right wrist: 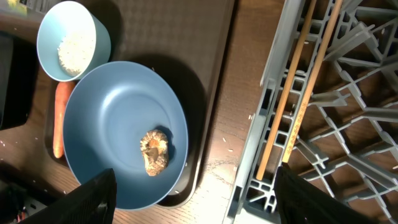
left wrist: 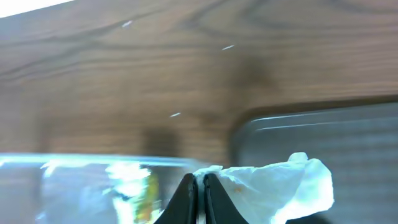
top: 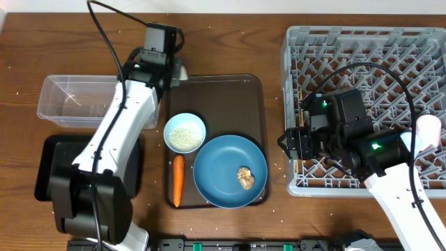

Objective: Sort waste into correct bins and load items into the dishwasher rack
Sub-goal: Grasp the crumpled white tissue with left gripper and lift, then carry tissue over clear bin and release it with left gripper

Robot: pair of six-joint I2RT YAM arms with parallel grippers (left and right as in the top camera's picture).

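Wooden table [top: 230, 42] with scattered white specks, both arms reaching in from the near edge. Closest on the left is the shallow black tray [top: 52, 157], mostly hidden under the left arm. On the dark-brown serving tray [top: 223, 104] in the middle, the carrot [top: 178, 180] lies lengthwise just left of the big blue plate [top: 216, 164], and the brown food lump [top: 244, 178] sits on the plate's right side. The right gripper [right wrist: 196, 186] hovers over the gap between that tray and the grey rack [top: 362, 49], fingers spread wide, nothing in them.

A bit further back, the small bowl [top: 168, 131] touches the plate's far-left rim, with rice [top: 184, 138] inside. Two wooden sticks [right wrist: 298, 93] lie in the rack. A pale cup [top: 428, 129] sits at its right side.

Further left is the clear tub [top: 63, 97], with a blurry yellow-green packet [left wrist: 134, 186] showing through its wall. Farthest back, the left gripper [left wrist: 199, 186] is pinched tight on the crumpled white tissue [left wrist: 280, 183], between the tub and the serving tray's far-left corner.
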